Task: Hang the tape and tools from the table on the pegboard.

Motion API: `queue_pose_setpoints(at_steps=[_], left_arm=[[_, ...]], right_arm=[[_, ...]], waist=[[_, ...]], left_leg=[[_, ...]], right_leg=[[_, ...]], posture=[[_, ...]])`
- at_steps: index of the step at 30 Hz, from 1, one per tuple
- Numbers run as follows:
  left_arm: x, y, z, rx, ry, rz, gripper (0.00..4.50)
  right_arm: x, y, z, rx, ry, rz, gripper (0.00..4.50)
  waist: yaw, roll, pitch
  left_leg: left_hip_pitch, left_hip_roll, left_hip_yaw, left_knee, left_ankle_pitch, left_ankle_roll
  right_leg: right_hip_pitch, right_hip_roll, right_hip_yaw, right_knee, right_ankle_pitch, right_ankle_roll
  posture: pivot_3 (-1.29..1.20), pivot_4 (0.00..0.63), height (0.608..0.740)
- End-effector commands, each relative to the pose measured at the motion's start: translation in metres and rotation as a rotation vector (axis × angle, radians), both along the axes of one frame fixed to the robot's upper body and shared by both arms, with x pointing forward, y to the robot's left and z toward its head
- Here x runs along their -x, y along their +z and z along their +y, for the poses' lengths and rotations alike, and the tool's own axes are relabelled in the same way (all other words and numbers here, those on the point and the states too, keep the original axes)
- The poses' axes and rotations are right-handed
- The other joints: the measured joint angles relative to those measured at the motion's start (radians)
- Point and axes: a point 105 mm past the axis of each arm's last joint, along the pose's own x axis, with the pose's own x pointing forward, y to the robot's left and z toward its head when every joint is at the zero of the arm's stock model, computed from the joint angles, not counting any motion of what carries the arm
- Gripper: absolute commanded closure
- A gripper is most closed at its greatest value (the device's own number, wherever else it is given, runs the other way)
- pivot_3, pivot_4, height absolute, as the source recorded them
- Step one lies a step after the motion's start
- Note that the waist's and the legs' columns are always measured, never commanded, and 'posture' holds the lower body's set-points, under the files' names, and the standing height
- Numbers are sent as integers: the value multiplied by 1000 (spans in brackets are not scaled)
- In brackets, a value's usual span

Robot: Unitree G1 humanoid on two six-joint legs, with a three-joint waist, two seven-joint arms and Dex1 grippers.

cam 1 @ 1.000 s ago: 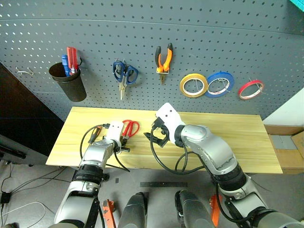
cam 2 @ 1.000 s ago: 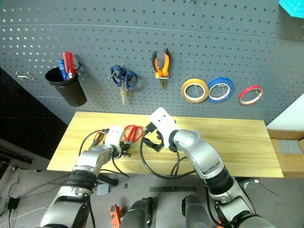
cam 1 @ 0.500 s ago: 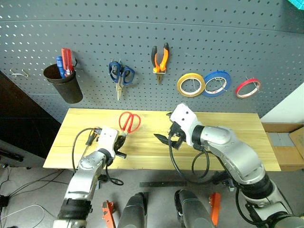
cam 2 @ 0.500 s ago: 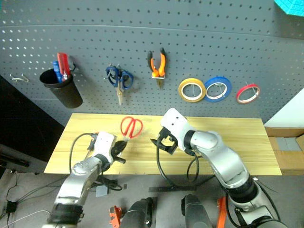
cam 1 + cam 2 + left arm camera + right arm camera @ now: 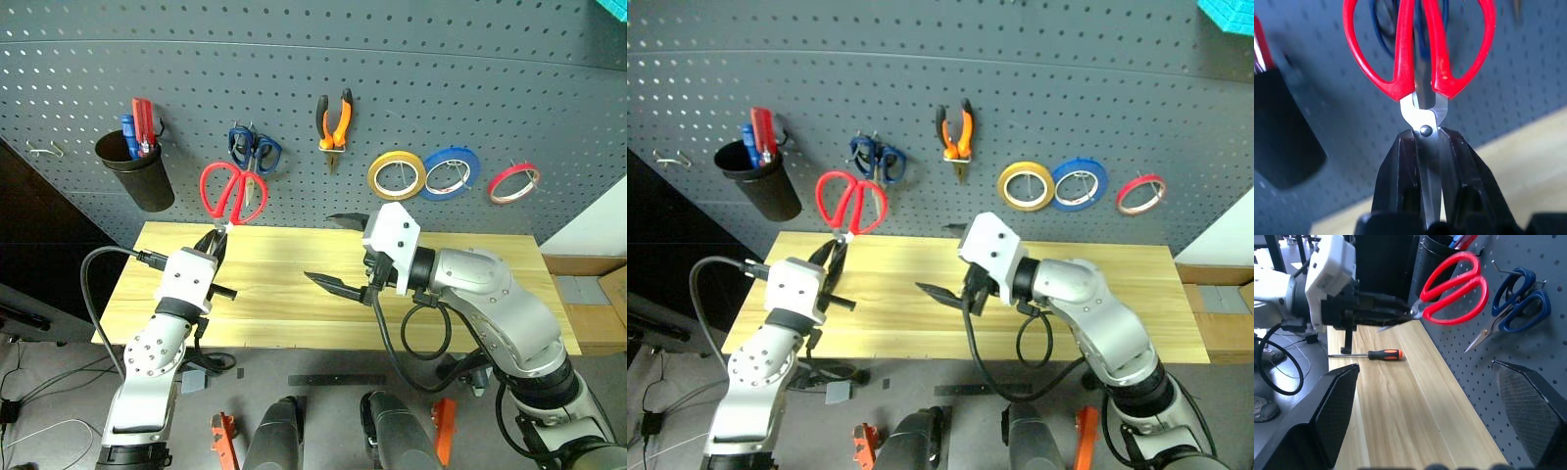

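Both of our grippers have risen off the bench since a second ago, and the left gripper [image 5: 217, 238] did the bigger move: it has lifted the red-handled scissors [image 5: 227, 191] clear of the table [image 5: 490, 284] and tipped them upright. Its two black fingers [image 5: 1400, 171] are clamped on the blades just below the pivot, so the red loops stand above the gripper, in front of the pegboard [image 5: 411, 88] and just beside the blue-handled scissors [image 5: 253, 152] already hanging there. A second ago the scissors were still lying on the wood; now nothing of them touches it.

Our right gripper [image 5: 333, 250] holds nothing, its jaws spread wide and pointing toward the left arm, above the middle of the table.

Further out, the screwdriver [image 5: 1371, 354] with the orange-and-black handle lies on the table near its left end, not yet picked up. On the board the orange-handled pliers [image 5: 336, 122] hang on a hook, and the red tape [image 5: 516, 182] hangs at the right, past the yellow roll [image 5: 398, 175] and the blue roll [image 5: 451, 172].

We judge the scissors step to be midway: picked up, not yet hung. What it needs next is a free hook slipped through one red loop. After that, the screwdriver looks to be the only thing left.
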Motion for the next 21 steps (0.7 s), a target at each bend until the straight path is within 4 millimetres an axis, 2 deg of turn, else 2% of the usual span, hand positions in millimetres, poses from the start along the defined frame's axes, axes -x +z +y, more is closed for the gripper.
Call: queue_pose_setpoints(at_steps=[1, 11, 16, 21], left_arm=[[-2, 24, 0, -21, -8, -92, 4257], [-46, 27, -12, -47, -79, -68, 4257], [-56, 28, -20, -49, -110, -65, 4257], [-61, 22, -19, -48, -98, -37, 4257]], right_arm=[[0, 12, -1, -19, 9, -59, 0], [-2, 11, 2, -16, 4, -59, 0], [-2, 13, 4, -22, 5, -67, 0], [-1, 16, 7, -40, 4, -75, 0]], waist=[[1, 0, 0], [8, 0, 0], [6, 0, 0], [5, 0, 0]], left_leg=[[0, 0, 0, 0, 0, 0], [0, 0, 0, 0, 0, 0], [0, 0, 0, 0, 0, 0], [0, 0, 0, 0, 0, 0]], right_leg=[[0, 0, 0, 0, 0, 0], [0, 1, 0, 1, 0, 0], [0, 1, 0, 1, 0, 0], [0, 0, 0, 1, 0, 0]], posture=[[-26, 207, 740], [-47, 205, 740], [-58, 208, 740], [-64, 214, 740]])
